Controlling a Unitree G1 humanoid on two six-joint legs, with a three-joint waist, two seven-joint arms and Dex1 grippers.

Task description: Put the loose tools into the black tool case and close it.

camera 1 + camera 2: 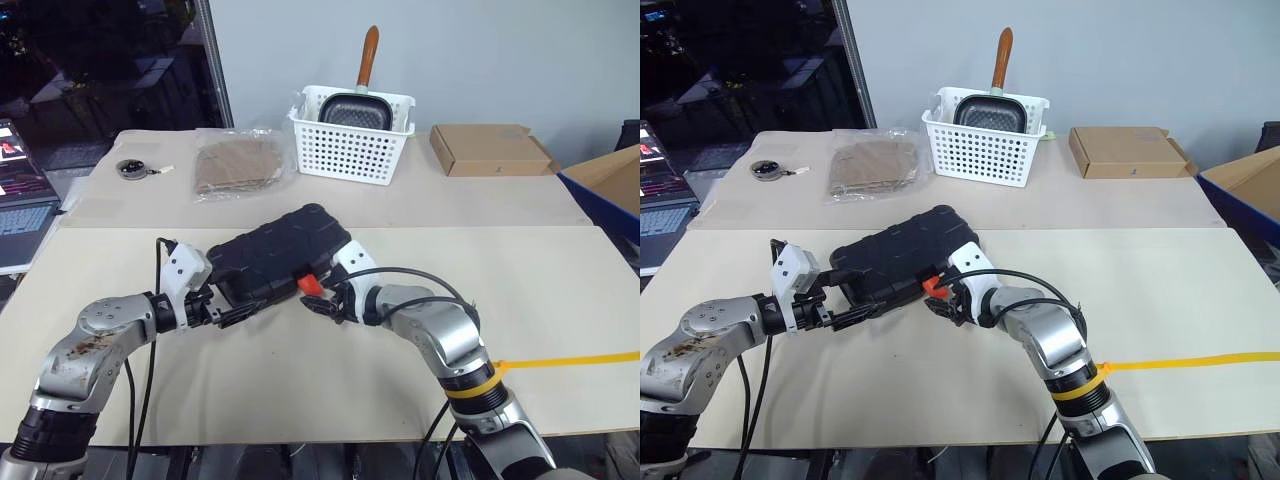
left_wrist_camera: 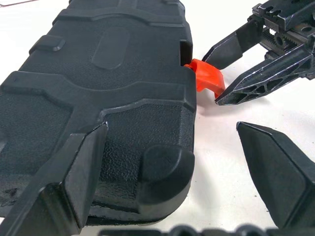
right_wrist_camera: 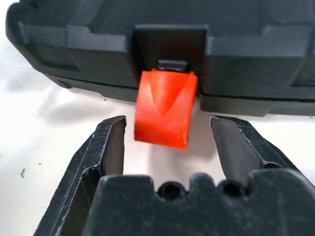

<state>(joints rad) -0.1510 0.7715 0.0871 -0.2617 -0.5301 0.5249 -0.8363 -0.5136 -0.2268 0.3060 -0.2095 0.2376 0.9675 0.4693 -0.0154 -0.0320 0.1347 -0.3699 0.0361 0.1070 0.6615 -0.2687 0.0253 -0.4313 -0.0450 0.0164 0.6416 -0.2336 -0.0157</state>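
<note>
While the lid of the black tool case (image 1: 280, 255) lies down, its orange latch (image 3: 165, 109) hangs unfastened off the front edge, so the closing is, as I judge it, not finished. Low in the head views, at centre, the right gripper (image 1: 322, 306) has its fingers apart on either side of the latch without touching it, and the left gripper (image 1: 228, 314), just left of it, stands wide open over the case's near-left corner, one finger above the lid and one off the edge. The risk is that a push on the latch slides the whole case up the frame across the smooth table (image 1: 300, 390), since the left fingers brace nothing; or that a fingertip slips off the curved tab and leaves it unsnapped. The right wrist view shows the tab tilted out from its recess, which the head views cannot resolve; the left wrist view shows both grippers' spacing from the case. Farther up the frame, the head views alone show a white basket (image 1: 352, 150) holding a pan (image 1: 352, 110), a cardboard box (image 1: 490, 150), and a plastic bag (image 1: 238, 165).
</note>
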